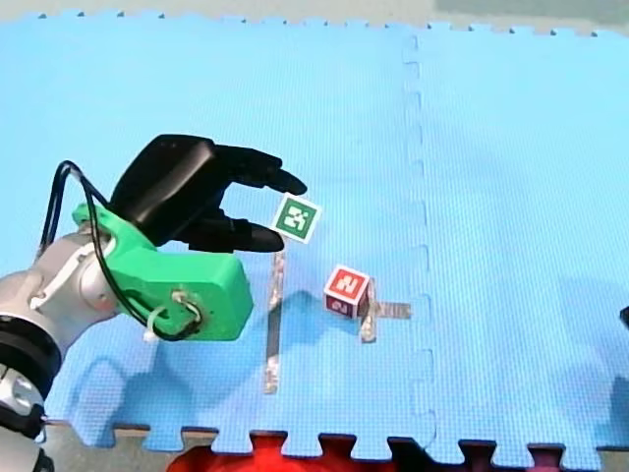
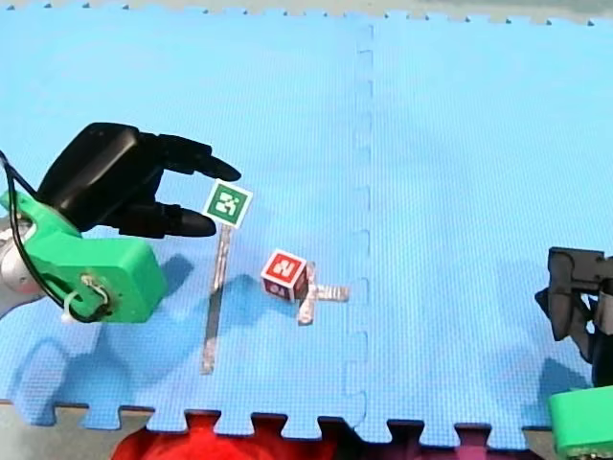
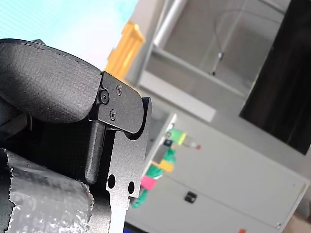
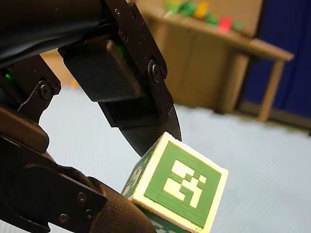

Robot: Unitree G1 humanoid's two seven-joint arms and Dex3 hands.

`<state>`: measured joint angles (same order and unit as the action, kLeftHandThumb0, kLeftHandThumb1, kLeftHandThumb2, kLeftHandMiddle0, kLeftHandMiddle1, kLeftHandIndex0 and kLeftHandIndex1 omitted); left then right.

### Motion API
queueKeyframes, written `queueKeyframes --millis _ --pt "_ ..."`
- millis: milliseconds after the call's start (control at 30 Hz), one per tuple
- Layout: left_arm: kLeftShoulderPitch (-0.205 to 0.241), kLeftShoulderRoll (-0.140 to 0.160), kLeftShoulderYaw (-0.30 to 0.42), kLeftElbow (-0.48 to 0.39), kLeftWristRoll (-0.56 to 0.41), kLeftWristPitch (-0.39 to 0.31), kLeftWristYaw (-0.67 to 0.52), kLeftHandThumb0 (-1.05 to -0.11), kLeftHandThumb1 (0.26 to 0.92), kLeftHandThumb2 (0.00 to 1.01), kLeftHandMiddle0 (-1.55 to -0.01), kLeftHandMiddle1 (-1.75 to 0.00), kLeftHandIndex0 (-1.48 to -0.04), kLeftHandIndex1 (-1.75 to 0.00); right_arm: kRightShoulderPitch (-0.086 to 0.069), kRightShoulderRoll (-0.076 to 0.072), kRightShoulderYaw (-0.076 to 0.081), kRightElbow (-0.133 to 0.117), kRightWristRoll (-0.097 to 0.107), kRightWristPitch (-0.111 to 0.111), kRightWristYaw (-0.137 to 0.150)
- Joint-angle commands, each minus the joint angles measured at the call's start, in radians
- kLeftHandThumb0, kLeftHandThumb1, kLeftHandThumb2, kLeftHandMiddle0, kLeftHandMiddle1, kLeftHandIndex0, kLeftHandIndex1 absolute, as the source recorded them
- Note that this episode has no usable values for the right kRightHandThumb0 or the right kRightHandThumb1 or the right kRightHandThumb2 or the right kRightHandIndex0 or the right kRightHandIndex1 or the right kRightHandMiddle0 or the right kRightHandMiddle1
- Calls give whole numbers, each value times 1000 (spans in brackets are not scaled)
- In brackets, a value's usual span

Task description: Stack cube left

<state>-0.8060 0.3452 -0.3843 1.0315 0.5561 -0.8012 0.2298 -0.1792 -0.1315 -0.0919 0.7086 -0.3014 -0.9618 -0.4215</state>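
Nearest, the left hand (image 1: pixel 211 202) at the frame's left has its fingers (image 1: pixel 265 179) clamped on the green cube (image 1: pixel 297 217), held left of centre above the blue surface (image 1: pixel 491 147), and this cube seems light, rigid and slightly slick, best pinched by its side faces, making two cubes with the red cube (image 1: pixel 346 290) lying lower centre, while the right hand (image 2: pixel 575 297) sits at the lower right edge.

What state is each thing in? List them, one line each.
Green cube: pinched in the left robot hand, tilted, not yet stacked.
Red cube: on the mat beside a tape mark, untouched.
Left robot hand: shut on the green cube.
Right robot hand: at the mat's near right edge.
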Motion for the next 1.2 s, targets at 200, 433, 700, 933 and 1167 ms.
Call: queueKeyframes --millis 200,433,700,933,1167 --pt "2 15 72 -109 -144 62 -235 -484 786 0 -919 -1746 -1295 -98 -1 10 6 -3 5 19 -2" --pt "1 1 102 -125 -179 70 -296 -474 787 1 -926 -1746 -1302 -83 3 19 13 -10 2 31 -8" --pt "4 -61 114 -83 -213 106 -362 -471 792 2 -934 -1746 -1304 -65 4 19 16 -11 8 37 -7" --pt "-20 -155 167 87 -328 182 -529 -478 795 3 -942 -1746 -1298 -47 0 17 15 0 10 32 -10" --pt "-12 -198 185 138 -335 178 -538 -480 795 2 -951 -1746 -1298 -36 -3 15 16 5 -3 28 -29"
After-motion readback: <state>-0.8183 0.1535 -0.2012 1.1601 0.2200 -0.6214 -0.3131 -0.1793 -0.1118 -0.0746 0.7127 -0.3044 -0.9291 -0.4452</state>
